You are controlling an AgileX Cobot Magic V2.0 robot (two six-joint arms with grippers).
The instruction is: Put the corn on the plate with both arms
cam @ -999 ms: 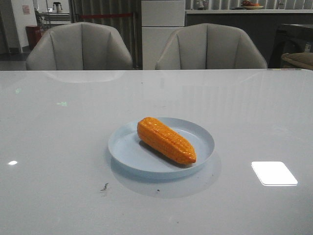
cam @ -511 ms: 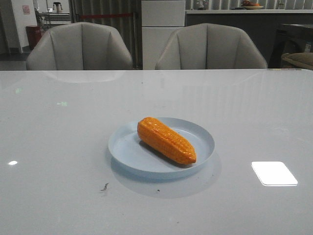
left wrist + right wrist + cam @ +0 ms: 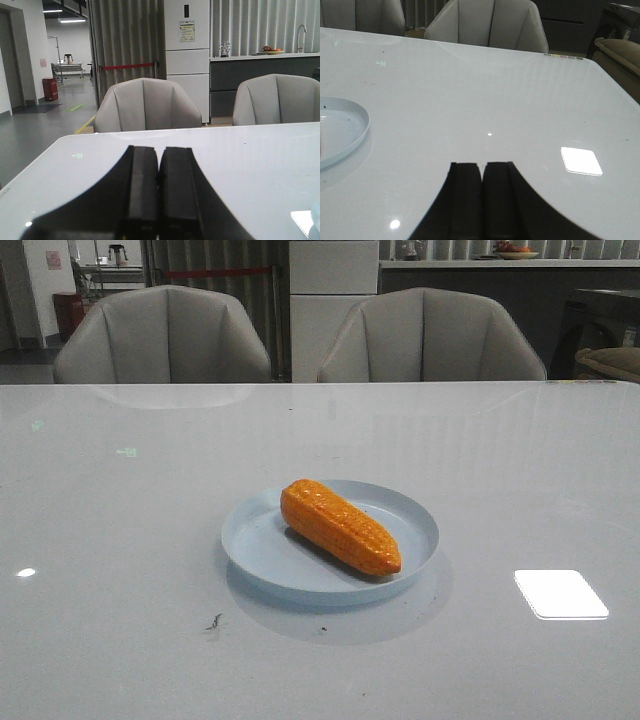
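Note:
The glossy orange corn [image 3: 340,526] lies slantwise on the pale blue plate [image 3: 262,545] in the middle of the white table, its tapered end toward the front right. Neither arm shows in the front view. My left gripper [image 3: 160,155] is shut and empty, held above the table's left part; a sliver of the plate [image 3: 315,216] shows at the edge of the left wrist view. My right gripper [image 3: 482,170] is shut and empty, above the table to the right of the plate [image 3: 350,132], whose rim shows in the right wrist view. The corn is out of the left wrist view, and just a sliver of its end shows at the left edge of the right one.
Two grey chairs [image 3: 165,335] [image 3: 430,335] stand behind the table's far edge. A bright light reflection [image 3: 560,593] lies on the table at the front right. A small dark speck [image 3: 213,621] lies in front of the plate.

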